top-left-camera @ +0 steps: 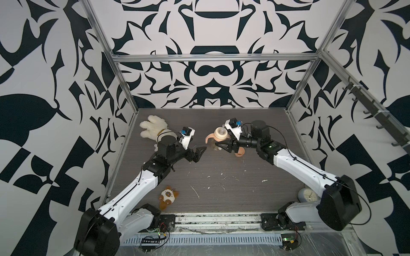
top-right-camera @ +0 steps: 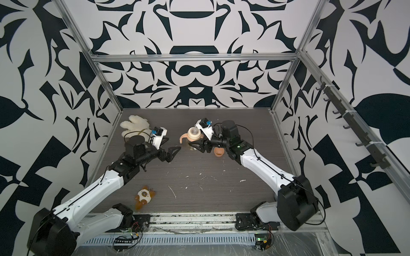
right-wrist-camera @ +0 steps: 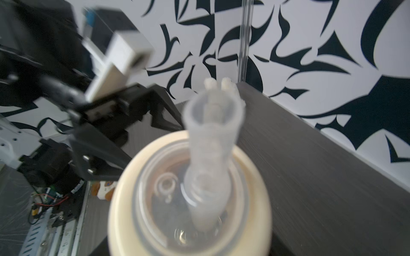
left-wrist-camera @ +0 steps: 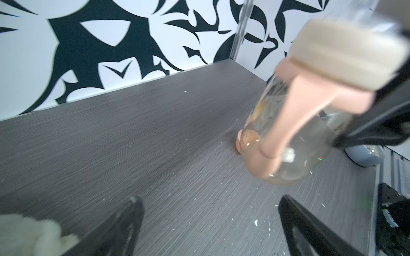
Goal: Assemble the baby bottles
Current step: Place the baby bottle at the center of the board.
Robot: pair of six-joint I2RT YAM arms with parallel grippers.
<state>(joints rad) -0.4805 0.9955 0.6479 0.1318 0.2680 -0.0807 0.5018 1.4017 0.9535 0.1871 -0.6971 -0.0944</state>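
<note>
Two arms reach in from the near edge of the grey wood-grain tabletop [top-left-camera: 221, 177], forearms angled inward so the wrists almost meet over its far half. The left gripper [top-left-camera: 200, 154] lies nearly level and points at the bottle from just beside it. Its jaws are spread wide with nothing between them. The right gripper [top-left-camera: 220, 146] comes in from the opposite side, jaws pinching the clear amber-tinted bottle body [top-left-camera: 214, 148] below the peach two-handle ring [top-left-camera: 208, 138].

Both top views look down onto the cream round collar [top-right-camera: 194, 133] seated above the ring, with one handle curling toward the left arm. The left wrist view gives the side profile instead: collar, handle and clear body in line, with a black right finger [left-wrist-camera: 377, 124] against the wall. The right wrist view looks straight down at the collar's translucent spout [right-wrist-camera: 213, 144]. The pale round clock [top-left-camera: 307, 195], by the right arm's base, shows in a top view and in the left wrist view.

The bottle's long axis stands close to upright, collar uppermost and base toward the tabletop; whether the base touches cannot be told. The peach dome cap [top-right-camera: 218, 152] lies hollow side up just beside the right wrist. The brown-and-white plush toy [top-left-camera: 166, 196] lies near the left arm, well apart from the bottle.
</note>
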